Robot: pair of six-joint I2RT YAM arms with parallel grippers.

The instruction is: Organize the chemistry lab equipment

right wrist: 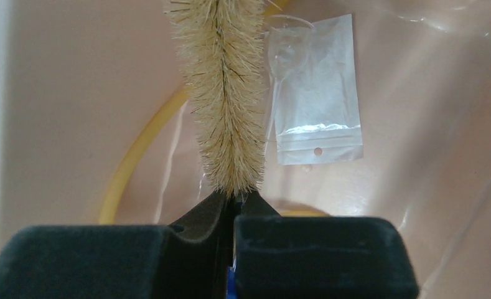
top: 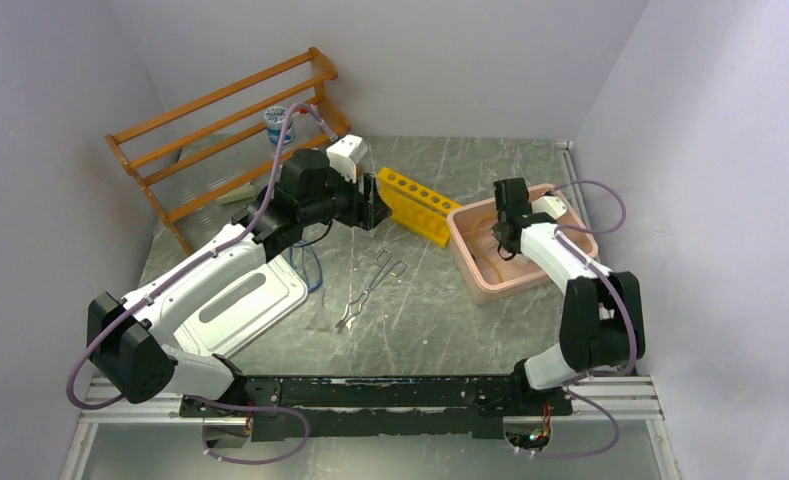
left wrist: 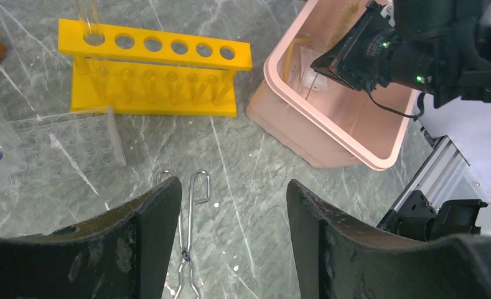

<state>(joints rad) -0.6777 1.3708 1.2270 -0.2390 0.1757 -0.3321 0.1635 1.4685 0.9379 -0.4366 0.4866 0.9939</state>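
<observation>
Tan brush (right wrist: 227, 93), clenched in the right fingers (right wrist: 317, 249) inside the pink tub (right wrist: 62, 93), risked snagging the clear packet (right wrist: 314, 93) (left fingers (left wrist: 137, 237) spread, empty).

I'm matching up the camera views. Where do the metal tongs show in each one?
Top external: metal tongs lie mid-picture, down-left of the pink tub.
Left wrist: bottom centre, with the tub up-right.
Right wrist: not in it; only the tub's inside shows.
Shared landmark: the pink tub.

One yellow rack (left wrist: 162, 61), one tub (left wrist: 286, 121), one brush (right wrist: 227, 93).
</observation>
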